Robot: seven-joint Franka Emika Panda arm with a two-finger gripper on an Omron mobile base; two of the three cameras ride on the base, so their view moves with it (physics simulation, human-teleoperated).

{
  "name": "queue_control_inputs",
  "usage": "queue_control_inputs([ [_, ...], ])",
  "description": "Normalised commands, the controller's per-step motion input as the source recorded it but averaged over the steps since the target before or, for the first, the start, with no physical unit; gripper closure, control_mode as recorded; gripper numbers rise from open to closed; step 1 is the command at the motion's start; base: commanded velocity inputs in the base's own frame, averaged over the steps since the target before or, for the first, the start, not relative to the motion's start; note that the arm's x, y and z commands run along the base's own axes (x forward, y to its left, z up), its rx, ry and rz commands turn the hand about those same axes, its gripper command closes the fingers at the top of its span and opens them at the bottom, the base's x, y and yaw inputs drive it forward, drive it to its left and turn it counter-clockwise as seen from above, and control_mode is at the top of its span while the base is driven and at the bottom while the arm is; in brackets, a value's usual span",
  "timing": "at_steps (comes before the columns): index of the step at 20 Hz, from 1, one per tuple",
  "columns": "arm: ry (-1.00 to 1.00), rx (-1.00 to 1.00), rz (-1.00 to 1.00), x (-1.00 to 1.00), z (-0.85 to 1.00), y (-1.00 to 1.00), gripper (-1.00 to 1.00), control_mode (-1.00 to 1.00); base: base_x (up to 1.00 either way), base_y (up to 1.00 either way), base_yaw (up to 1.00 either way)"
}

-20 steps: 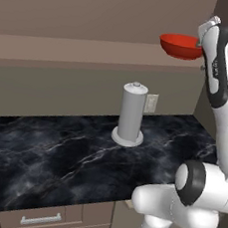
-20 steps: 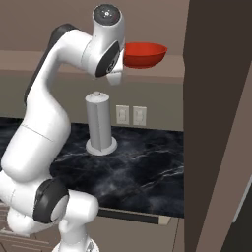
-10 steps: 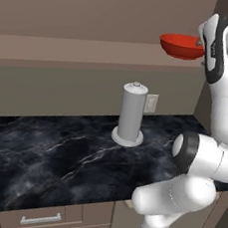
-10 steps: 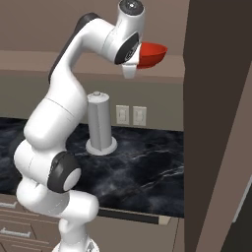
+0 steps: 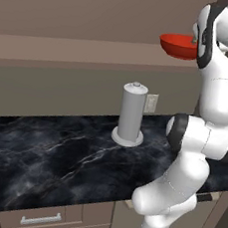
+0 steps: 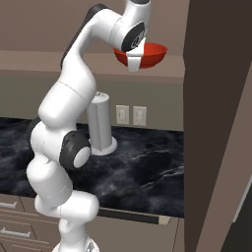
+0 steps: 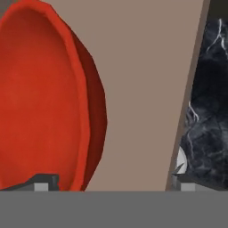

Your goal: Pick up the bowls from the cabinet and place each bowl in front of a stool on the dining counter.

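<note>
The red bowl (image 5: 178, 45) is seated on the cabinet ledge (image 5: 68, 53). The gripper (image 7: 111, 182) is positioned at the bowl's rim, fingers spread wide, nothing gripped.

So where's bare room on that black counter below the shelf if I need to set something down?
Wide bare stretch of black counter left of the grey cylinder, out to the picture's edge. Smaller bare patch between the cylinder and the dark panel on the right. Crowded up on the shelf end, where the open pincer nears the red bowl.
</note>
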Motion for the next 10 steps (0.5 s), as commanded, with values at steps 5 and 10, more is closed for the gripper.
queue_control_inputs([
  [5, 0.09, 0.00, 0.00, 0.32, 0.00, -0.07, -1.00, -1.00, 0.00, 0.00, 0.00],
  [10, 0.06, 0.00, 0.00, 0.18, -0.09, -0.12, -1.00, -1.00, 0.00, 0.00, 0.00],
])
